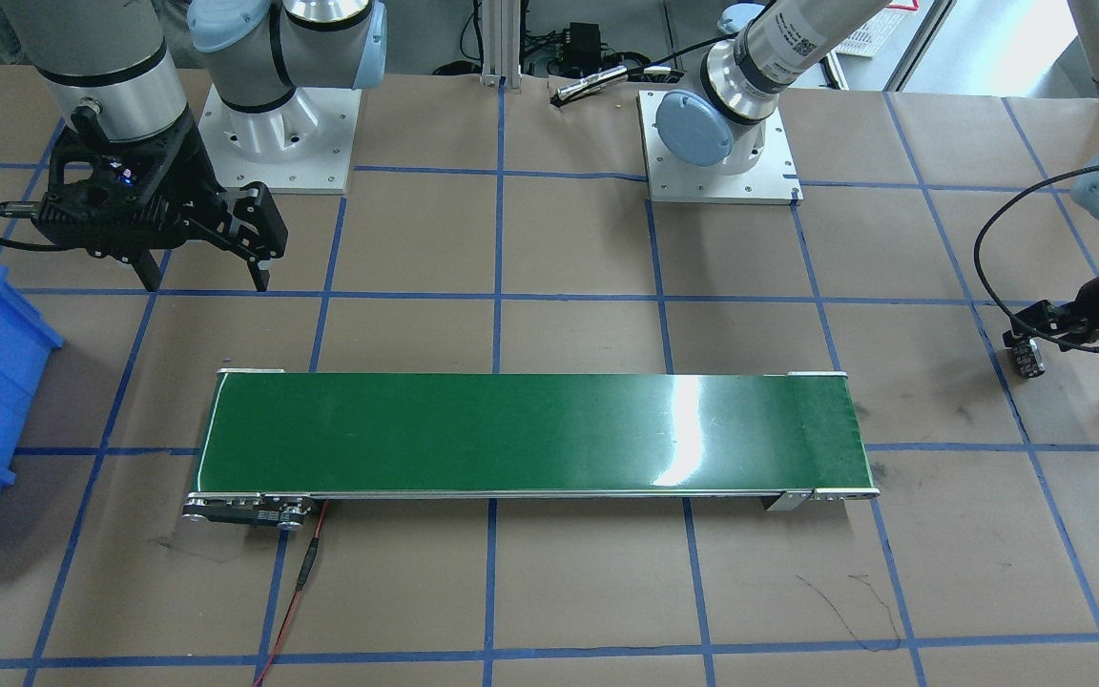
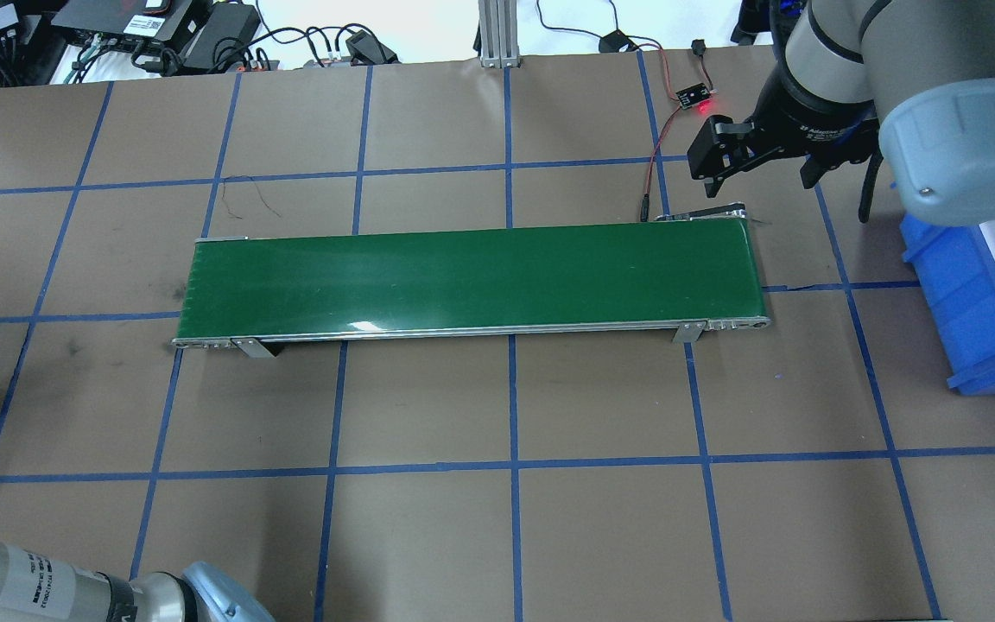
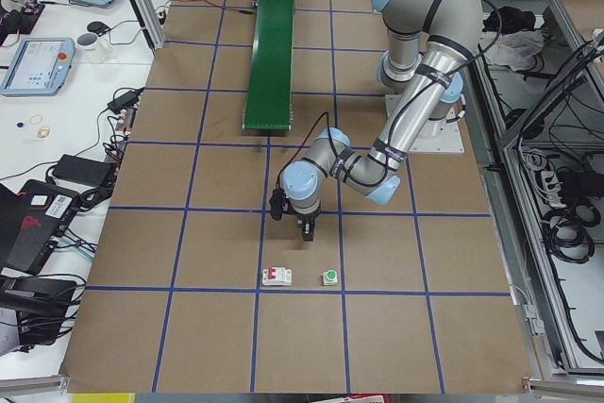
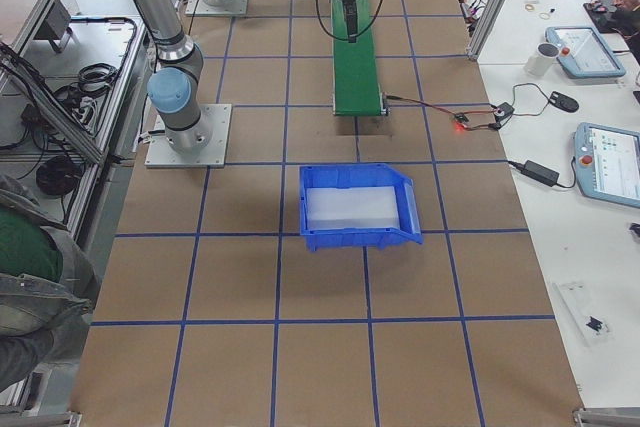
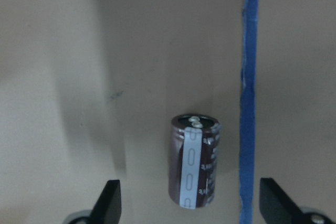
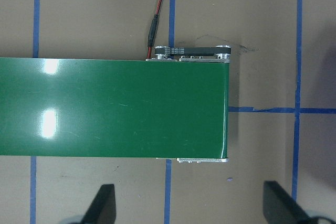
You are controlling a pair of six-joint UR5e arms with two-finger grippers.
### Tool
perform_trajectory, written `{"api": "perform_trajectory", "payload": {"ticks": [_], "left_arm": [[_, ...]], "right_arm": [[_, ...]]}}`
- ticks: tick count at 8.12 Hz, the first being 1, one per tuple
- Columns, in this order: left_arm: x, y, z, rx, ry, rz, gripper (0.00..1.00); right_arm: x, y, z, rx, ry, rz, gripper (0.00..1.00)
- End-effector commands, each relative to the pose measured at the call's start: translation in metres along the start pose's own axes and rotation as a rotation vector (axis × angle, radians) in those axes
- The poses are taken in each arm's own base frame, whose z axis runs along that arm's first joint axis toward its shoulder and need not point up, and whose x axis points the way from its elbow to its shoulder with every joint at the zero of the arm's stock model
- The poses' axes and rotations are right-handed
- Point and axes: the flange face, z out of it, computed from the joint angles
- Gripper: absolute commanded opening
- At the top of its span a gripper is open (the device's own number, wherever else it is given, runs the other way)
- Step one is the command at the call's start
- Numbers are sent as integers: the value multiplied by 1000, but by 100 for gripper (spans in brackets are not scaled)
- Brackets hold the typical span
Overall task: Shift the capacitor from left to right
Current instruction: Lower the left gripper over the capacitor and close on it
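Capacitor (image 5: 193, 161): a short, stubby cylinder with a dark sleeve. One pale stripe runs its length, printed with oval marks, and fainter print sits beside the stripe. The far end is dark, with two small silvery terminals. It rests on the brown paper, lying on its side.

It sits between the fingertips (image 5: 110, 203) of my left gripper (image 5: 191, 211), nearer the one on the wrist view's right. The jaws are spread wide, touch nothing and hold nothing. A blue tape line (image 5: 248, 93) runs just beside it on that same side.

A white block with a green button (image 3: 329, 277) and a white boxy part (image 3: 276, 277) lie near this gripper.

My right gripper (image 6: 191, 205) is also wide open and empty, well apart from the capacitor. It hangs over the end of the green belt (image 6: 115, 108), with the blue bin (image 4: 360, 173) close by.
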Motion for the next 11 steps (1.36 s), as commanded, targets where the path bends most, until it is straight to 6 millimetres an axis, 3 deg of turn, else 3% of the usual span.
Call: {"api": "perform_trajectory", "payload": {"ticks": [1,4,7,8,11], "left_arm": [[-8,3,13,22,2,-12,93],[-7,3,16,19,7,-12,88],[-7,4,18,14,8,-16,74],[-7,4,18,11,6,-16,68],[-8,4,18,7,3,-15,34]], "right_arm": [[0,0,0,2,1,1,100],[0,0,0,2,1,-1,100],[0,0,0,2,-1,-1,100],[0,0,0,0,-1,1,100],[0,0,-1,4,-1,-1,100]]}}
